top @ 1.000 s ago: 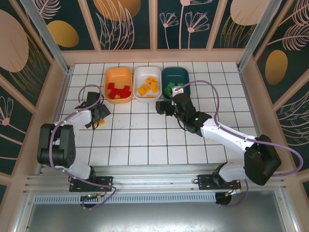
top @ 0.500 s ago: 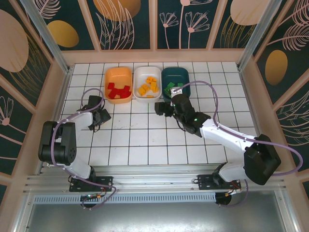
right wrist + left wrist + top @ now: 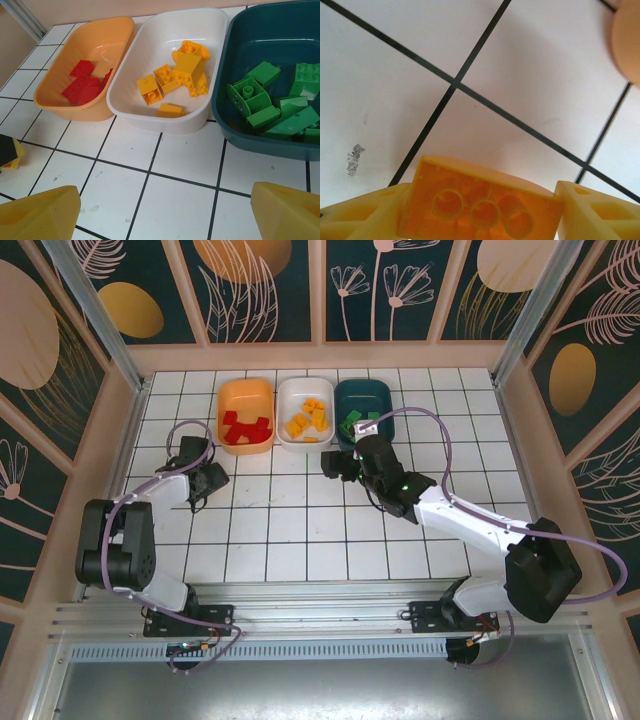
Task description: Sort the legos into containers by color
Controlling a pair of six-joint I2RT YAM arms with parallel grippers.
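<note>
My left gripper (image 3: 206, 480) is shut on a yellow-orange lego (image 3: 479, 202), held underside up between its fingers (image 3: 362, 216) just above the tiles. It hangs left of the orange tray (image 3: 245, 388). My right gripper (image 3: 338, 465) stands open with nothing in it (image 3: 165, 212), just in front of the white tray (image 3: 167, 32). Red legos (image 3: 84, 85) lie in the orange tray (image 3: 100, 45). The white tray (image 3: 305, 385) holds yellow-orange legos (image 3: 182, 72). Green legos (image 3: 270, 107) fill the dark teal tray (image 3: 260, 40), which sits rightmost (image 3: 362, 388).
The three trays stand side by side at the back of the white tiled table (image 3: 300, 530). A wooden rim (image 3: 320, 355) bounds the table behind them. The left gripper with its brick (image 3: 9, 150) shows at the left edge of the right wrist view.
My left gripper has shifted slightly to the right and closed on the brick. The right gripper stayed still.
</note>
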